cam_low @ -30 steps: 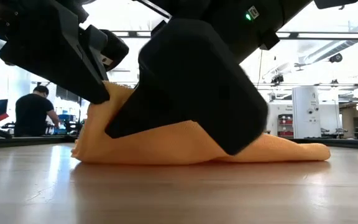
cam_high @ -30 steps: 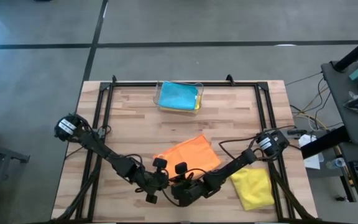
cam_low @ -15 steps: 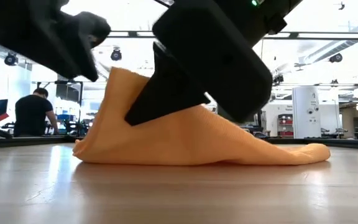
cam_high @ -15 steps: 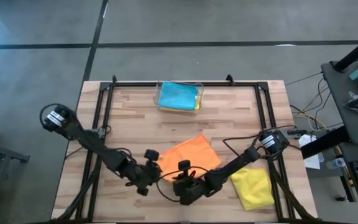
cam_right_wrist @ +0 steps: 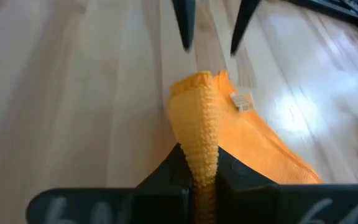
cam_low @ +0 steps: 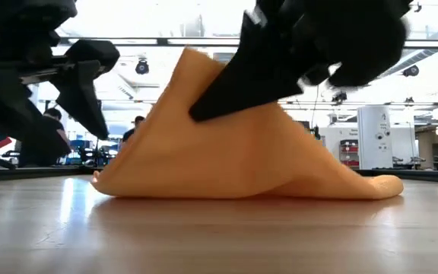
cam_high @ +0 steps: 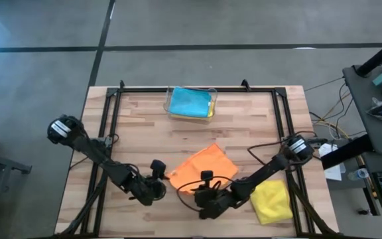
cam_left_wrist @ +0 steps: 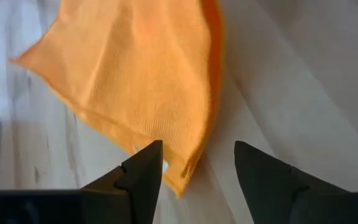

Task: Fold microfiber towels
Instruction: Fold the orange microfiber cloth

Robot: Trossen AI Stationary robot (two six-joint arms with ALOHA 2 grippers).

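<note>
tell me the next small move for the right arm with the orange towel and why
Probably carry the pinched edge across and lay it down. The right end effector is shut on the soft orange microfiber towel, lifting it into a peak, while the left end effector stands open beside it, holding nothing.

Wooden table [cam_high: 144,129]: orange towel [cam_high: 201,166], yellow towel [cam_high: 272,201], clear bin [cam_high: 191,103].

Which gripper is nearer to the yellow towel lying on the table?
The right. The right gripper, shut on the orange towel, is just beside the yellow towel, toward the table's middle. The left gripper stands open beyond the orange towel, farther off.
</note>
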